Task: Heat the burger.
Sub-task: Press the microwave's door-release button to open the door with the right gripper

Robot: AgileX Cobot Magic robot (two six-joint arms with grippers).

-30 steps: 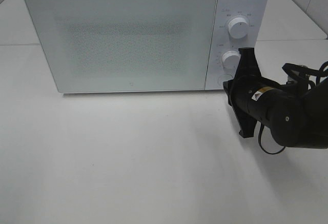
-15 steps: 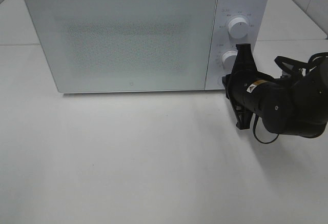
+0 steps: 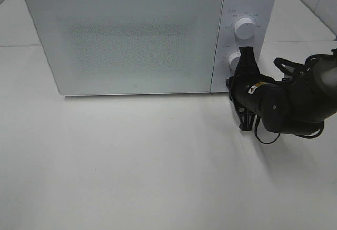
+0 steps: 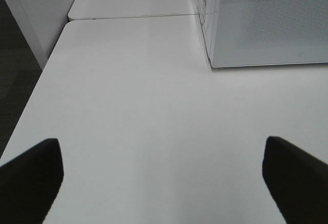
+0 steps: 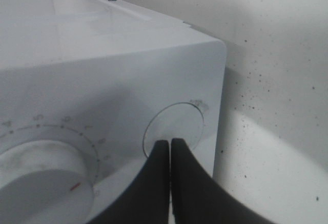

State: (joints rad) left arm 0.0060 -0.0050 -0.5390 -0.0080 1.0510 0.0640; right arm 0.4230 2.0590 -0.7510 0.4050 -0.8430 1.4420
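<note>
Burger not in view; microwave [image 3: 131, 35] closed, front frosted. Right gripper [image 5: 170, 144] pressed together at round button [image 5: 177, 124] below microwave's lower dial [image 5: 41, 178]. Left gripper [image 4: 164, 167] spread, empty. Burger likely soft, light: hold bun sides gently.

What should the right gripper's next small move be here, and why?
Probably ease the right gripper straight forward to press the round button. Its jaws are shut, with the tips lined up on the middle of the button beside the knob. Contact cannot be told, and the microwave has its door closed.
</note>
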